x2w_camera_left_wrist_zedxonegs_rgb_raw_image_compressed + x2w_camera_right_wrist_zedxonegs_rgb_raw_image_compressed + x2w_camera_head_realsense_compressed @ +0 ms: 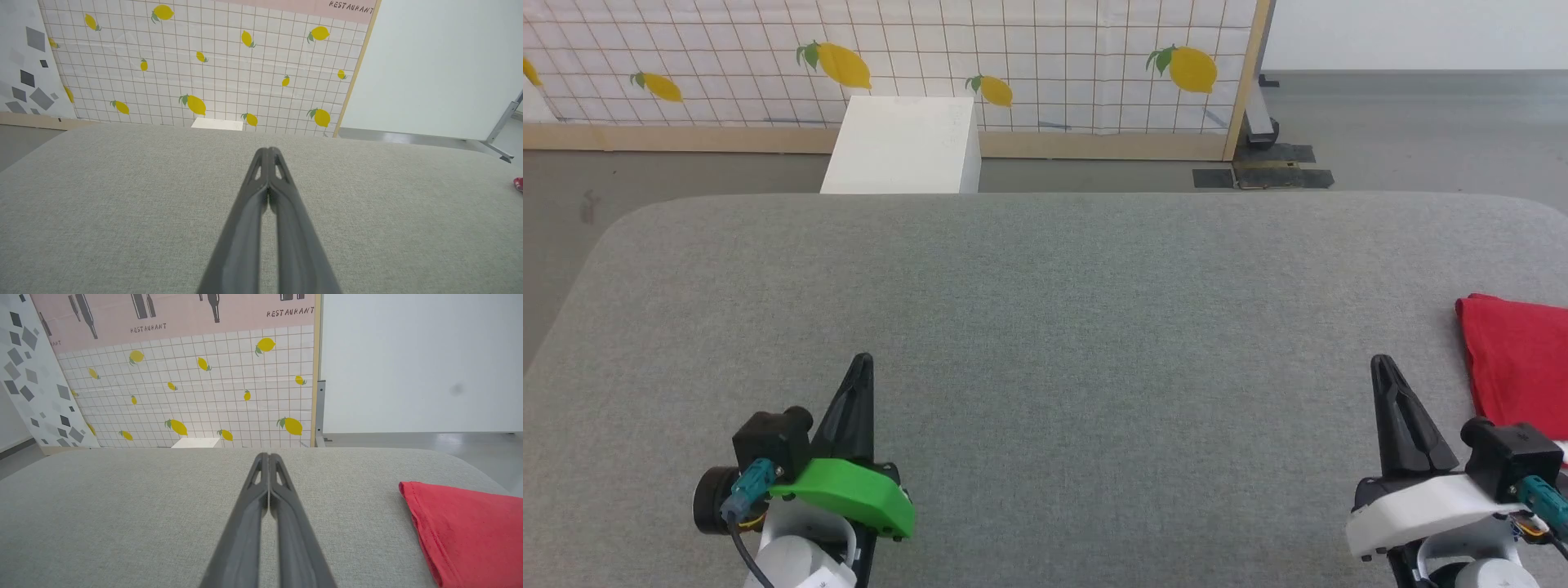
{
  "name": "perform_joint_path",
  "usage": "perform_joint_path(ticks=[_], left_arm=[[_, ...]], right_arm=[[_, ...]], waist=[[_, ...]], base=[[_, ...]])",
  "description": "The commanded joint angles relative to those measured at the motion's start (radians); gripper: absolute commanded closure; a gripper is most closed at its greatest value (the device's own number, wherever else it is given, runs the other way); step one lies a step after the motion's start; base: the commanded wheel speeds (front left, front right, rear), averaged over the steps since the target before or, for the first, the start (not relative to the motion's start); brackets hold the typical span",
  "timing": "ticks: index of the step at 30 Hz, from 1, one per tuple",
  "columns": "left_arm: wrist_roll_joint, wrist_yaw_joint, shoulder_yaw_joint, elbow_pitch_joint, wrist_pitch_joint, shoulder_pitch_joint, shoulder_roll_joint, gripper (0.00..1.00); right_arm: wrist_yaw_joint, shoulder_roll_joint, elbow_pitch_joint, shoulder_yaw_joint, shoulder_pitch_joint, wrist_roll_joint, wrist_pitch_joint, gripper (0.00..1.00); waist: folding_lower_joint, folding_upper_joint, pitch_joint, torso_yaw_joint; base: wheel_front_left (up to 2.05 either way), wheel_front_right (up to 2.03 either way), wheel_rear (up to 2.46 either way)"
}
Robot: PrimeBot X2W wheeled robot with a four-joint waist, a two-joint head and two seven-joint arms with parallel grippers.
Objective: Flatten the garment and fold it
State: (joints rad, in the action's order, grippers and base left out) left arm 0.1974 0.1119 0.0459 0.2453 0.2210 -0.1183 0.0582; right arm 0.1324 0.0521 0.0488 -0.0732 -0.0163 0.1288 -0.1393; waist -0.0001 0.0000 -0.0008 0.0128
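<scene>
Both pairs of fingers come first: my left fingers (pixel 245 237) are pressed together along their whole length with nothing between them, and my right fingers (pixel 245 531) are closed and empty in the same way. Each pair points out over the grey cloth-covered tabletop (pixel 1045 286), well above it.

Out from the right fingers, off to their right side, lies the garment (pixel 470 526), a red heap with a stitched edge facing me. It sits at the far right of the tabletop, near the rounded edge, and part of it runs out of the head view (pixel 1519 359). I cannot read how it is layered or which way up it lies. My left fingers are well apart from it, with bare tabletop between.

Risks as I judge them:
- Reaching in with the fingers shut would only push the cloth and bunch it, so they must part first.
- A nudge outward could send the garment over the near edge, since it sits so close to it.
- Pinching just the top layer at that edge would lift a fold and not the whole shirt, leaving it twisted when I drag it to the middle.
- Coming down too low could snag my tips in the tabletop's covering.
</scene>
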Motion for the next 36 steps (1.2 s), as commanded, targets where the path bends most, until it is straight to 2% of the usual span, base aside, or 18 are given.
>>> perform_joint_path(ticks=[1, 36], left_arm=[[-0.019, -0.01, -0.003, -0.01, -0.005, 0.018, -0.001, 1.0], [-0.077, -0.043, -0.017, -0.087, -0.076, 0.051, -0.003, 1.0]], right_arm=[[0.0, 0.0, -0.005, 0.003, 0.002, -0.009, 0.006, 1.0], [-0.001, -0.001, -0.019, 0.026, 0.007, -0.048, 0.05, 1.0]], waist=[[0.0001, 0.0, 0.0, 0.0], [0.0001, 0.0, 0.0, -0.004]], base=[[0.0, 0.0, 0.0], [0.0, 0.0, 0.0]])
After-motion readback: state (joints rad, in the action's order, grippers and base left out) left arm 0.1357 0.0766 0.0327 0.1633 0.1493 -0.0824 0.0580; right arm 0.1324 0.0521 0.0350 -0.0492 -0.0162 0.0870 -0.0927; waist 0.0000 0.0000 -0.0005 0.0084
